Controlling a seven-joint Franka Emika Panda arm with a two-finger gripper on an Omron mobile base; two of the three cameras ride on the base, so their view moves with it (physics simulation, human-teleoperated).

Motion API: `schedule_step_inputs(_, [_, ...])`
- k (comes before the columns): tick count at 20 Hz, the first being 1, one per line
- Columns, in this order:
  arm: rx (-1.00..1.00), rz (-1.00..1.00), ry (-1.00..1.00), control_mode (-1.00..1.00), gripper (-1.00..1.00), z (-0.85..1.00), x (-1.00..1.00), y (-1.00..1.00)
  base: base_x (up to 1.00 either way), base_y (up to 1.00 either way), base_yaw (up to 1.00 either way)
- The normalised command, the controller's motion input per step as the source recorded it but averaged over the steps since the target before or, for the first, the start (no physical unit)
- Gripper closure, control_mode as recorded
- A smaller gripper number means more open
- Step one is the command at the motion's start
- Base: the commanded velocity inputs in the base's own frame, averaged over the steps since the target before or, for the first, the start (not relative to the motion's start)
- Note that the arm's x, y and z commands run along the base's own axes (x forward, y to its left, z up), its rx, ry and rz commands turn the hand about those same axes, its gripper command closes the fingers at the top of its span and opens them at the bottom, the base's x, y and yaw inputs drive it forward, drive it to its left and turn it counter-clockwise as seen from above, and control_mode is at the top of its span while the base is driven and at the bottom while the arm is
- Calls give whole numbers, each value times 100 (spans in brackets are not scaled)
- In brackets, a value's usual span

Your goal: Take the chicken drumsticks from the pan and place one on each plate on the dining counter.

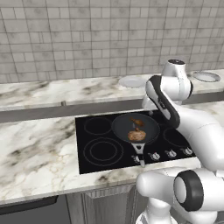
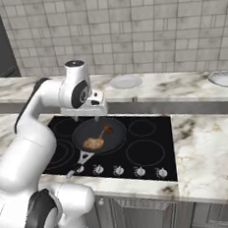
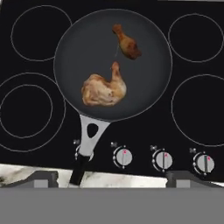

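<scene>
Dark grey pan [image 3: 144, 83], orange-brown drumsticks [image 3: 104, 89] – glossy, black cooktop [image 3: 192, 109] w/ pale ring marks, white grey-veined marble counter [image 1: 35, 153]

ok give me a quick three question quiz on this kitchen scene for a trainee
1. True or false: both chicken drumsticks are in the pan.
2. Multiple choice: where are the plates? A) on the cooktop B) on the dining counter C) stacked in the pan
3. Fill in: the pincer hovers above the pan with its jaws ____.

Key:
1. True. One larger piece lies near the handle, a smaller one farther from it.
2. B. Two plates sit apart on the raised bar top, the second one far to the right.
3. Open, holding nothing.
</scene>
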Motion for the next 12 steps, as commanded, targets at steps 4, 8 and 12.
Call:
schedule_step_inputs(4, [0, 0, 0, -100, -100, -34, 58, -5, 0, 0, 0])
schedule_step_inputs(8, [0, 0, 0, -100, -100, -44, 65, -5, 0, 0, 0])
schedule_step_inputs(12, [0, 0, 0, -100, -100, -36, 69, -2, 0, 0, 0])
